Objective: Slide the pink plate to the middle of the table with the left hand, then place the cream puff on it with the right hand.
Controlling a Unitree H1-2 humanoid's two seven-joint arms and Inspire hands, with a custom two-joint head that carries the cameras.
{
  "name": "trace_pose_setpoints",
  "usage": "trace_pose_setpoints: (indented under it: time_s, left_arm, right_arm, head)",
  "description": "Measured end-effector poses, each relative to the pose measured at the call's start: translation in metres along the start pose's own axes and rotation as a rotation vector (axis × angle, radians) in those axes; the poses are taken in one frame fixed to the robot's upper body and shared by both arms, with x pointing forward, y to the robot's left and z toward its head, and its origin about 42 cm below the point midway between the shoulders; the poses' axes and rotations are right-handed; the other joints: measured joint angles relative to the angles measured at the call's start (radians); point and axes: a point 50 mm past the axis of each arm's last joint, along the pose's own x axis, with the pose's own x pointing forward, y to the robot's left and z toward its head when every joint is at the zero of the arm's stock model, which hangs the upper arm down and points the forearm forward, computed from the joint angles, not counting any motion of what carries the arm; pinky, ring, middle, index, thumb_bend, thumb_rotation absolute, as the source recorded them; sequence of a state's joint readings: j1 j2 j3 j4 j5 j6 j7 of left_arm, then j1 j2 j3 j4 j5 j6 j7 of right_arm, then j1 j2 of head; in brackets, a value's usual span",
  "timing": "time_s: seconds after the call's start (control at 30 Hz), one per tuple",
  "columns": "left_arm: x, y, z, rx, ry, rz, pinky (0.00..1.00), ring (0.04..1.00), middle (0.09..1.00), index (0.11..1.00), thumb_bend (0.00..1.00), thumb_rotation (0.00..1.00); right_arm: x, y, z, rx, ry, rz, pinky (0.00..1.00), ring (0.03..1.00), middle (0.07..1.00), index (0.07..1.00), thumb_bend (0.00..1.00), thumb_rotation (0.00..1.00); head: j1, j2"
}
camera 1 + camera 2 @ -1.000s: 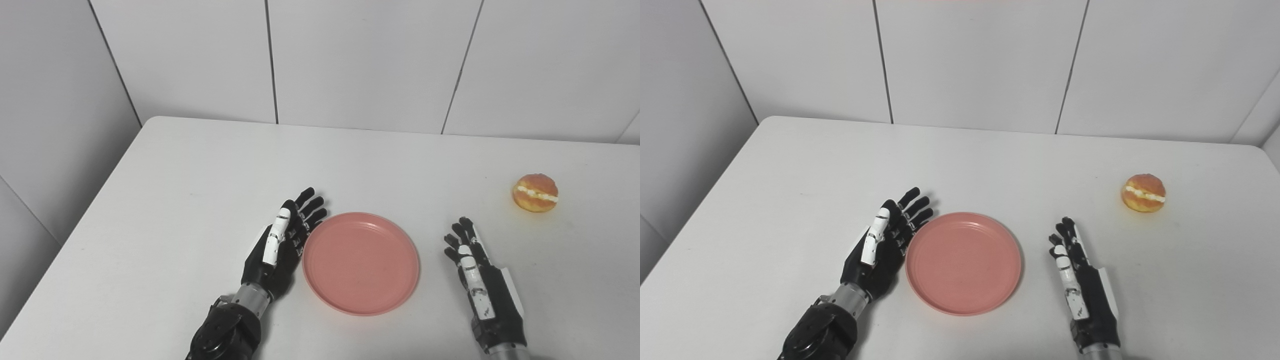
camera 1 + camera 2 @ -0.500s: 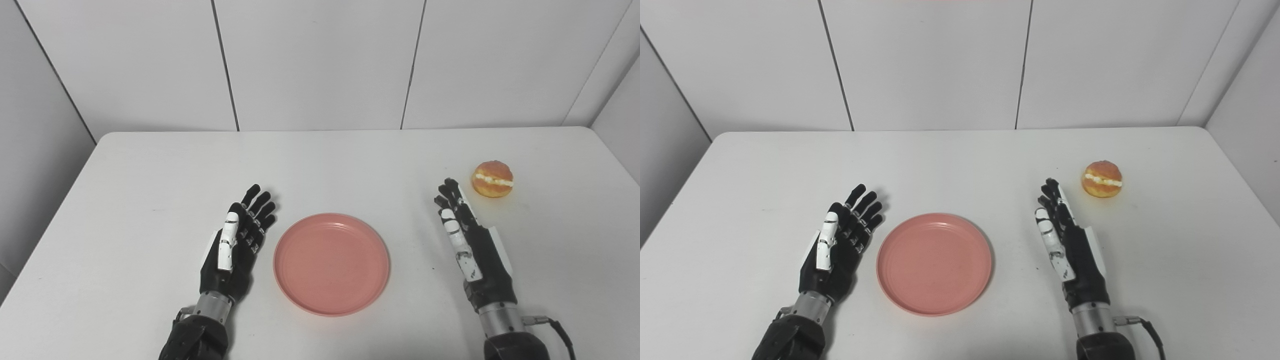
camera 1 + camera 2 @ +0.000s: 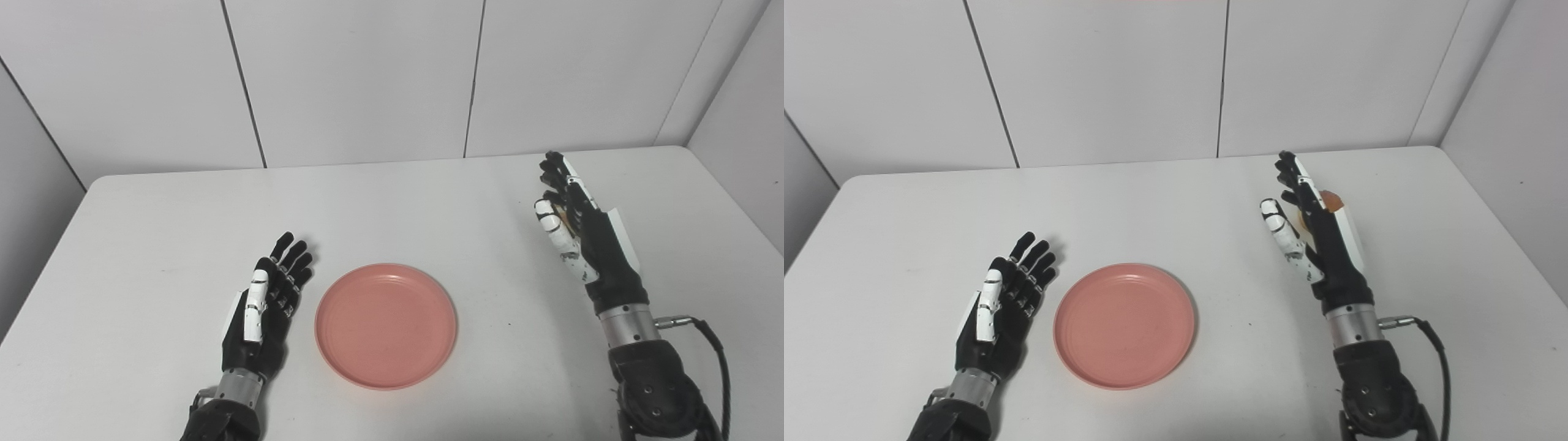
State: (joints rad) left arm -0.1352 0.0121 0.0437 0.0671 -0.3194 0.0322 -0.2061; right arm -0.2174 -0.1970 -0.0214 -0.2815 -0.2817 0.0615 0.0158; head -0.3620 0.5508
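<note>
Pink plate [image 3: 386, 324] flat on white worktop [image 3: 153, 245], near the front edge and about midway across, empty. Left hand [image 3: 266, 309] just left of the plate, palm toward it, fingers extended and slightly spread, holding nothing; narrow gap between fingers and plate rim, no contact. Right hand [image 3: 1314, 236] raised at the right rear part of the worktop, well apart from the plate, fingers extended and pointing toward the back wall, thumb [image 3: 1280, 229] spread aside. Cream puff [image 3: 1331, 200] mostly hidden behind the right hand, only an orange edge seen in the right eye view and a small patch between thumb and fingers in the left eye view; cannot tell whether touched or gripped, fingers not seen curled around it. Black cable [image 3: 713, 349] looped from the right wrist. White panelled walls [image 3: 367, 79] behind and at both sides.
</note>
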Motion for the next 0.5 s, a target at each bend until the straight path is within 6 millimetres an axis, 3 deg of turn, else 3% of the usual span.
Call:
trace_pose_setpoints:
  time_s: [0.17, 0.37, 0.5]
  left_arm:
    - [0.001, 0.001, -0.001, 0.009, -0.006, -0.011, 0.96, 0.935, 0.933, 0.923, 0.39, 1.00]
    - [0.001, 0.003, -0.001, 0.011, -0.005, -0.020, 0.99, 0.953, 0.950, 0.935, 0.36, 1.00]
    - [0.002, 0.004, -0.001, 0.003, -0.007, -0.021, 0.99, 0.953, 0.951, 0.934, 0.35, 1.00]
  right_arm:
    - [0.007, -0.016, -0.009, -0.101, 0.015, -0.018, 0.64, 0.835, 0.883, 0.870, 0.64, 0.92]
    - [0.024, -0.030, -0.010, -0.171, 0.003, -0.040, 0.77, 0.877, 0.904, 0.898, 0.70, 0.85]
    - [0.038, -0.036, -0.012, -0.239, 0.001, -0.038, 0.82, 0.872, 0.902, 0.913, 0.73, 0.73]
  head:
    - [-0.024, -0.021]
    - [-0.060, -0.037]
    - [-0.083, -0.041]
